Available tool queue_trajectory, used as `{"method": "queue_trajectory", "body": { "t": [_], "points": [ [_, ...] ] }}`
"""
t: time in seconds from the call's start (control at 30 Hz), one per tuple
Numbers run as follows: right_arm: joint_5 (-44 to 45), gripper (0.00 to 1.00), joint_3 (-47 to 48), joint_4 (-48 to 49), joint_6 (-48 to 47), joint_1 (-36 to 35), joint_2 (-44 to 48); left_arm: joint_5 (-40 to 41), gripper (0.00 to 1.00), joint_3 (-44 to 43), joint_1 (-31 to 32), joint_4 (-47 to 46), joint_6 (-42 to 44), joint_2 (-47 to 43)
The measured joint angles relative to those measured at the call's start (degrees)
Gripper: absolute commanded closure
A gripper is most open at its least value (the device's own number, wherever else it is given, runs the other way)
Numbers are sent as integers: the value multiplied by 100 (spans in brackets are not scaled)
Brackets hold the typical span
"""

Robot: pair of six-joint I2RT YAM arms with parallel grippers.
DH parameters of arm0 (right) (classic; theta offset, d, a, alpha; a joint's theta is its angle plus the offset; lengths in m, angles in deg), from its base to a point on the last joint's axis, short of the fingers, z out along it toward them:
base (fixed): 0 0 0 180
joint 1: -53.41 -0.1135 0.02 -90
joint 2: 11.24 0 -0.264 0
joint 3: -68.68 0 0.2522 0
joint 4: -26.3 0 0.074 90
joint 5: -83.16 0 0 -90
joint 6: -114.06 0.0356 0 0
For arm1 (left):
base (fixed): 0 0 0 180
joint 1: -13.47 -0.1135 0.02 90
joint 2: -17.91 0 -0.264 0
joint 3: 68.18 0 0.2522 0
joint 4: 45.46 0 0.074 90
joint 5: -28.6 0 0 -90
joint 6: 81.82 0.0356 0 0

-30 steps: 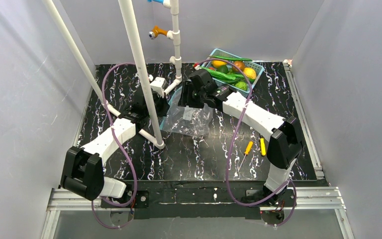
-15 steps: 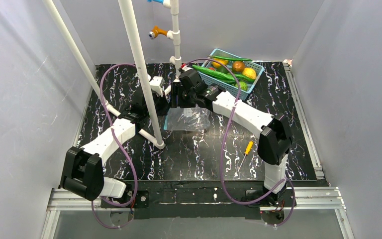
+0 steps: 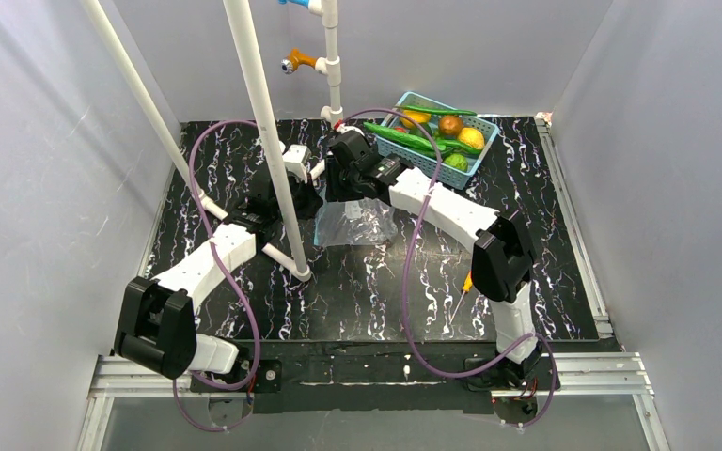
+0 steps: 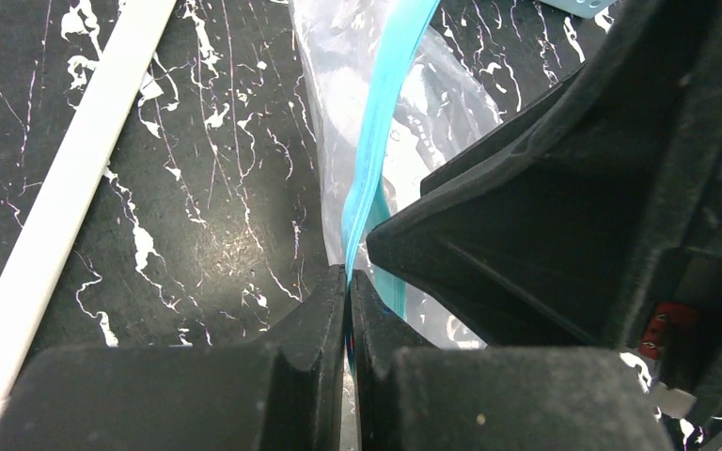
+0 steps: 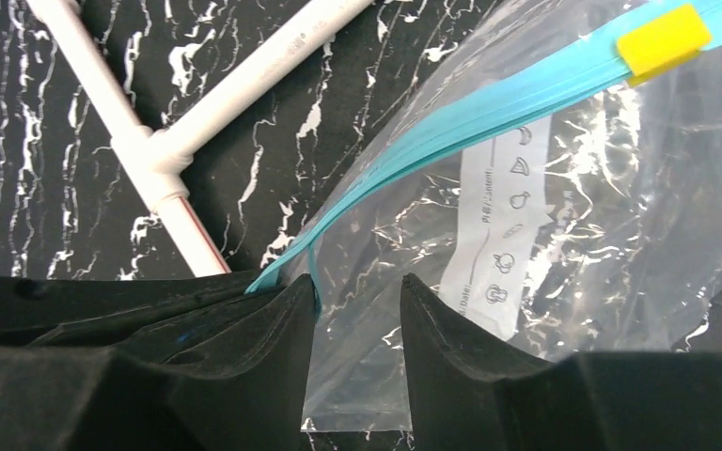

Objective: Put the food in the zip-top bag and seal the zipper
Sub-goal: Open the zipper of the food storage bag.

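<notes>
Shows clear zip-top bag (image 3: 357, 224) mid-table; shows left gripper (image 4: 349, 282) clamped tight on its teal zipper (image 4: 376, 141); shows right gripper (image 5: 357, 301), jaws apart, straddling the bag's edge; shows food (image 3: 437, 132) piled in blue basket (image 3: 444, 170) far right, outside the bag.
</notes>
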Motion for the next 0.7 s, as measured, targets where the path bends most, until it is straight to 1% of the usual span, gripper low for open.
{"method": "queue_trajectory", "body": {
  "t": [0.2,0.33,0.4,0.43,0.47,0.5,0.57,0.6,0.7],
  "points": [
    [407,59,114,-203,-55,-92,-66,26,100,11,0,-37,0,-22],
    [597,58,223,-251,-52,-192,-83,26,100,39,0,-101,-15,-66],
    [654,60,321,-238,-57,-247,-129,28,100,70,0,-138,-24,-98],
    [684,62,378,-212,-63,-278,-164,31,100,83,0,-140,-26,-114],
    [719,68,407,-164,-74,-302,-195,42,100,94,0,-142,-26,-125],
    [748,75,415,-136,-85,-310,-216,66,100,105,0,-138,-28,-136],
    [791,96,431,-92,-133,-337,-289,92,100,114,-4,-136,-50,-149],
    [824,99,431,-79,-162,-343,-323,114,100,114,-4,-142,-68,-151],
    [999,99,382,-59,-179,-369,-369,195,100,114,-4,-136,-109,-155]
  ]
}}
